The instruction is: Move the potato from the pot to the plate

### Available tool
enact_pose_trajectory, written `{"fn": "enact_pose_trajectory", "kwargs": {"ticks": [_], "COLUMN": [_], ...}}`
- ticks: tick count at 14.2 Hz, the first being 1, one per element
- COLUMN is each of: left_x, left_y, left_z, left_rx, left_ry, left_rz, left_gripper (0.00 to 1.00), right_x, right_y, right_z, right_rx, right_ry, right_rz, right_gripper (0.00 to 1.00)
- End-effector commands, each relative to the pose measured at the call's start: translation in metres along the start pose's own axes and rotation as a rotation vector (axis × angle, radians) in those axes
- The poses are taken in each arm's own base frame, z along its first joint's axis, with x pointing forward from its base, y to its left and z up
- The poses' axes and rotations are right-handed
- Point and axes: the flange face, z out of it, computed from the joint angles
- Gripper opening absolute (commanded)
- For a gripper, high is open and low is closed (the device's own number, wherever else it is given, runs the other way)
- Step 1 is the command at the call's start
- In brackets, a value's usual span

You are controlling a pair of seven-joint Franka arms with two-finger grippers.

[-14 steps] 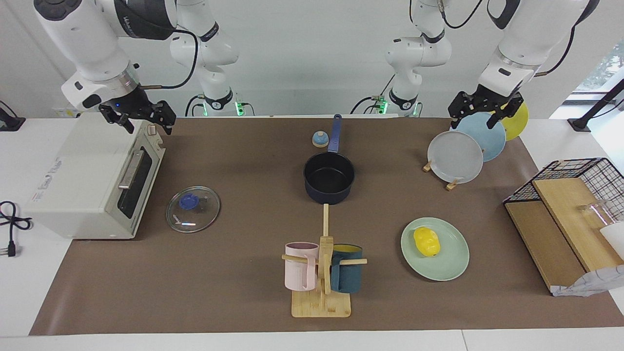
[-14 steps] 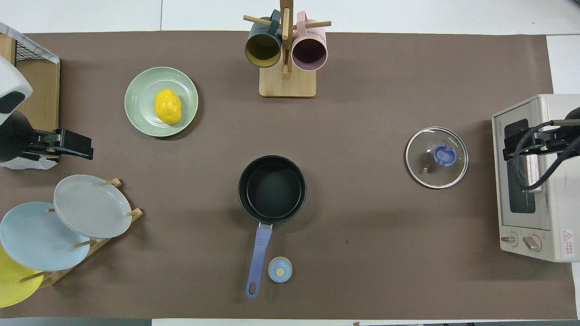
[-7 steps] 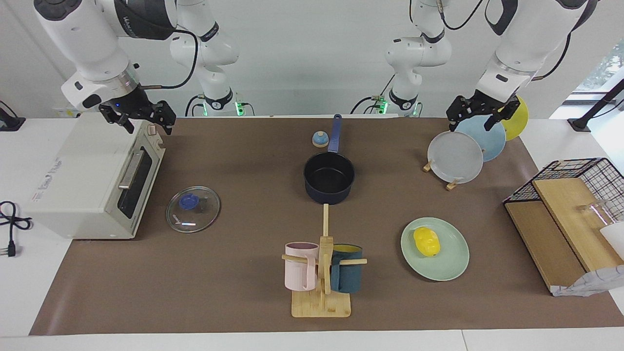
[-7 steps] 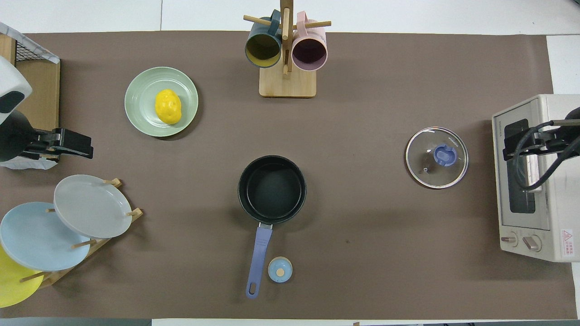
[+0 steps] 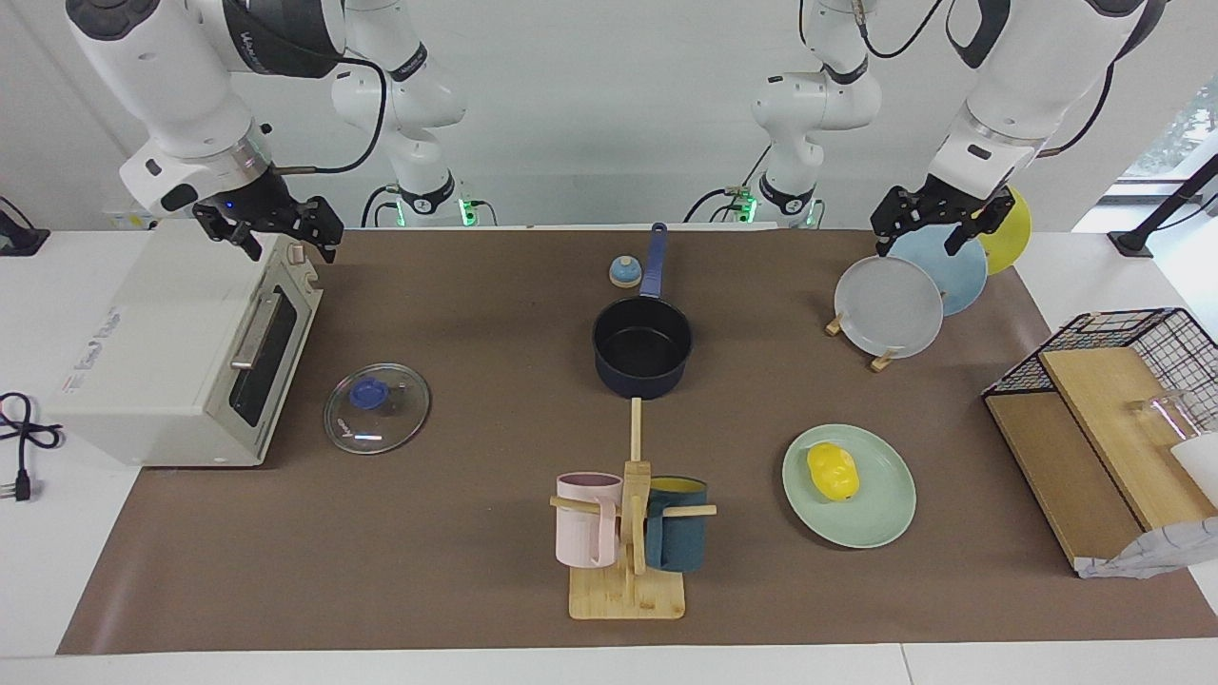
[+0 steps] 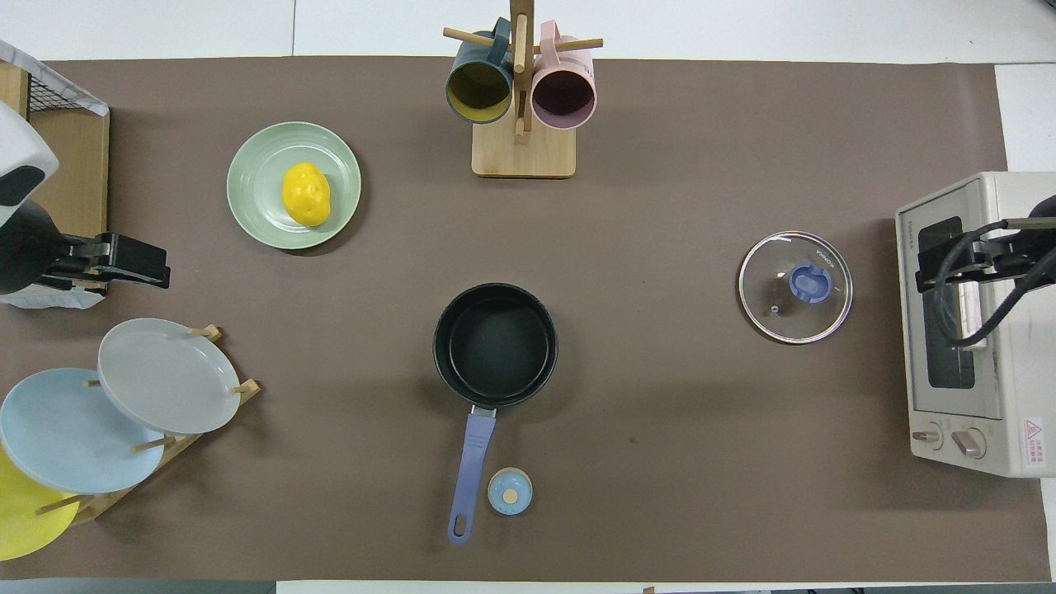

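Observation:
The yellow potato (image 5: 833,471) (image 6: 306,194) lies on the mint-green plate (image 5: 885,523) (image 6: 252,169), toward the left arm's end of the table. The navy pot (image 5: 642,347) (image 6: 495,345) stands mid-table with nothing in it, its long blue handle (image 6: 472,470) pointing toward the robots. My left gripper (image 5: 937,226) (image 6: 136,266) hangs open and holds nothing, up over the plate rack. My right gripper (image 5: 278,231) is open and holds nothing, up over the toaster oven's top edge.
A wooden rack (image 5: 880,360) holds grey (image 5: 890,306), light blue and yellow plates. A glass lid (image 5: 377,407) lies beside the toaster oven (image 5: 171,352). A mug tree (image 5: 630,533) carries pink and teal mugs. A small blue timer (image 5: 624,272) sits by the pot handle. A wire basket (image 5: 1132,333) stands at the left arm's end.
My left gripper has stayed still over the plate rack. The potato, the pot, the plate and the right arm have not moved.

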Motion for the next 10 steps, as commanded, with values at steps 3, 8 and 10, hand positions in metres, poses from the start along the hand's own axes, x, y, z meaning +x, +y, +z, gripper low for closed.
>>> {"fn": "enact_pose_trajectory", "kwargs": {"ticks": [3,8,10], "left_x": [0.0003,0.0005,0.0005], "left_y": [-0.0047,-0.0055,-0.0055], "left_z": [-0.0043,-0.0037,-0.0030], "left_rx": [-0.019,-0.019,-0.019], "left_ry": [0.037,0.037,0.035], "left_rz": [-0.022,-0.026,-0.026], "left_gripper": [1.00,1.00,1.00], "right_x": [-0.0041,-0.0043,-0.0043], "right_y": [0.0013,0.0015,0.0013], "right_z": [-0.0005,-0.0003,-0.0003], "right_rx": [0.021,0.020,0.021], "right_ry": [0.013,0.012,0.012], "right_rz": [0.024,0.024,0.024], "right_gripper": [1.00,1.00,1.00]}}
